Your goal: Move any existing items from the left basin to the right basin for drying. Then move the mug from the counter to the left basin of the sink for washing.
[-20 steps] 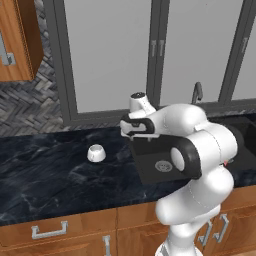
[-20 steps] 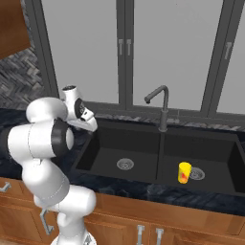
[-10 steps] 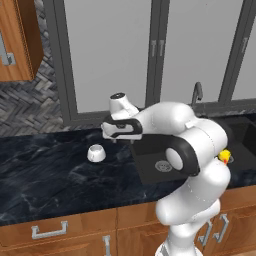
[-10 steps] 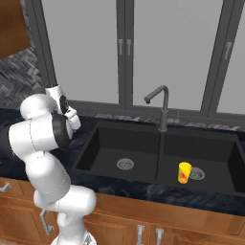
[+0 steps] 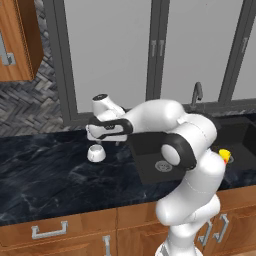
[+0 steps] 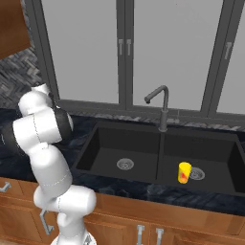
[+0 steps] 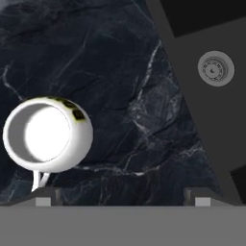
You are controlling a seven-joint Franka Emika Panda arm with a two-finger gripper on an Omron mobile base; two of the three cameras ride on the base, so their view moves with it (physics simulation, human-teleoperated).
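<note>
White mug [image 5: 95, 154] upright on the black bench [image 5: 45, 175], left of the sink [image 6: 158, 158]. Jaws wide apart, empty, just above it. Yellow cup [image 6: 184, 172] stands in the right basin [image 6: 210, 160] beside the drain.

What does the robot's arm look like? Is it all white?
Mostly. The arm is made of smooth, rounded, glossy white shells with dark bands at the joints. The gripper is white with a dark band across it and two small dark finger tips. No cables show.
</note>
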